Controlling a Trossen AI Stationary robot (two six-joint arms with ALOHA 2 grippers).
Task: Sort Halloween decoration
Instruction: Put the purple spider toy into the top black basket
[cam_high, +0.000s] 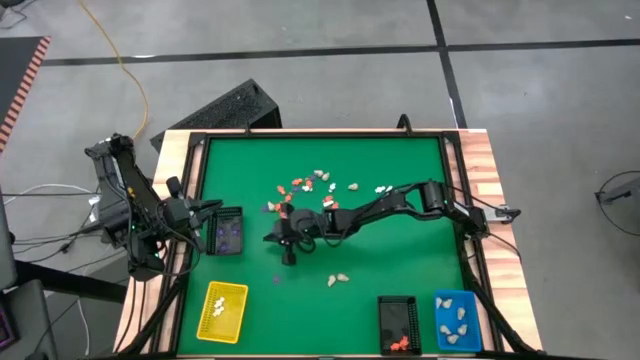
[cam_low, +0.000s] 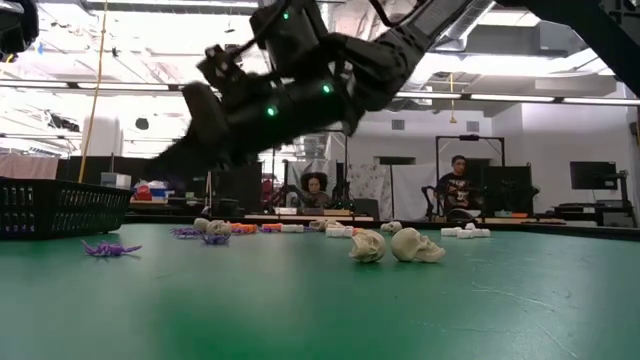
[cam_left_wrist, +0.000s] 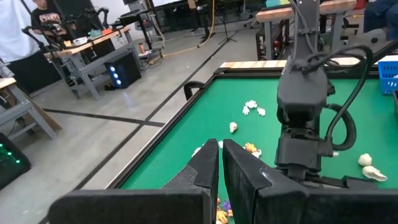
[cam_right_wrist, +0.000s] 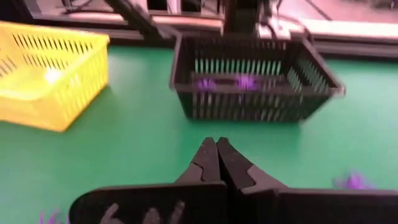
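Tiny Halloween figurines (cam_high: 312, 184) in orange, white and cream lie scattered on the green table's far middle. Two cream skulls (cam_low: 392, 245) lie nearer the front. Purple spiders (cam_low: 110, 248) lie on the felt, and more (cam_right_wrist: 245, 82) sit in the black tray (cam_high: 225, 232) at the left. My right gripper (cam_right_wrist: 216, 148) hangs above the table's middle (cam_high: 270, 238), pointing at that tray, and is shut; I see nothing between its fingers. My left gripper (cam_left_wrist: 220, 150) waits shut at the table's left edge (cam_high: 198, 214).
A yellow tray (cam_high: 222, 310) with white pieces stands at the near left. A second black tray (cam_high: 398, 325) with orange pieces and a blue tray (cam_high: 457, 320) with pale pieces stand at the near right. A raised dark rim runs around the felt.
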